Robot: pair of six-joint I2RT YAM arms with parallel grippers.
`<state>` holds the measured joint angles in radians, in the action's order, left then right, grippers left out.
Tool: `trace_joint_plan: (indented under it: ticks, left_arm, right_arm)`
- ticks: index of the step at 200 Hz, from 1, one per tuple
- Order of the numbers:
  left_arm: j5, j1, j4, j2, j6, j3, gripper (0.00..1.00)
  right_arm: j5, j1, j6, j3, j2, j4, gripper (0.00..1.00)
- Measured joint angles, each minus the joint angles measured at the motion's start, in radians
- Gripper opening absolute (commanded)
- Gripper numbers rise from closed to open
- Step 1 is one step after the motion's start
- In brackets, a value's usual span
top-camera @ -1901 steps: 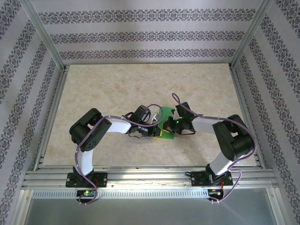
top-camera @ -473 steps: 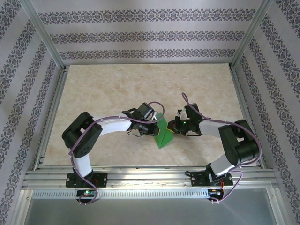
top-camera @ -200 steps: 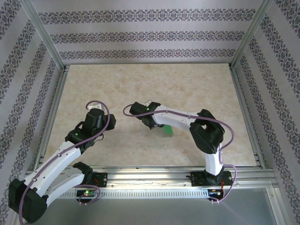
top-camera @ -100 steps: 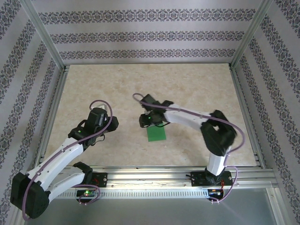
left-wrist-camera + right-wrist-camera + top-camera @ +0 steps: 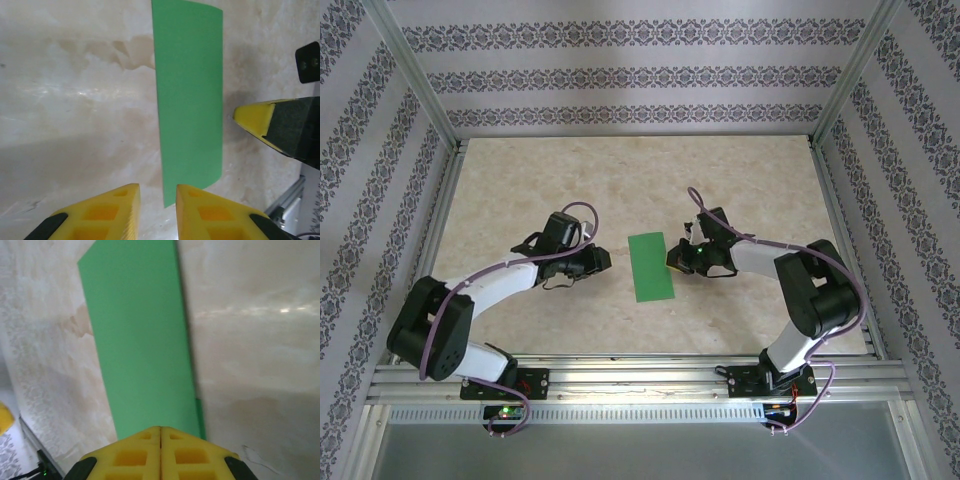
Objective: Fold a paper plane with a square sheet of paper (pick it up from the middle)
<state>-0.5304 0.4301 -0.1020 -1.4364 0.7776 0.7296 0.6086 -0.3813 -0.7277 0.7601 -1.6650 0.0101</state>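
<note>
Arms swung back beside folded paper point(image 5: 651, 266), left gripper point(image 5: 603, 260) at nine o'clock, jaws slightly apart, right gripper point(image 5: 672, 260) at three o'clock, jaws together.

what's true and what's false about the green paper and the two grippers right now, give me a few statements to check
1. The green paper lies flat on the table as a narrow rectangle. True.
2. The paper has a pointed nose like a finished dart. False: all its corners are square, with no point.
3. The right gripper has its fingers pressed together. True.
4. The left gripper is lifting the paper off the table. False: a narrow gap shows between its fingers with nothing in it, and the paper lies just in front of them.
5. In the top view, the paper sits between the two grippers. True.
</note>
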Motion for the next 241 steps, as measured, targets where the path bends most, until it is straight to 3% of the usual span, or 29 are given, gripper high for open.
trace_joint_plan:
  ticks: [99, 168, 241]
  left_arm:
    - [-0.122, 0.009, 0.139, -0.238, 0.089, 0.079, 0.28]
    - [-0.124, 0.033, 0.184, -0.350, 0.137, 0.130, 0.29]
    - [-0.121, 0.052, 0.201, -0.399, 0.164, 0.154, 0.27]
  right_arm:
    - [0.063, 0.000, 0.004, -0.013, -0.100, -0.061, 0.06]
    - [0.092, 0.013, -0.105, -0.102, -0.092, -0.246, 0.05]
    - [0.092, 0.013, -0.121, -0.115, -0.089, -0.273, 0.05]
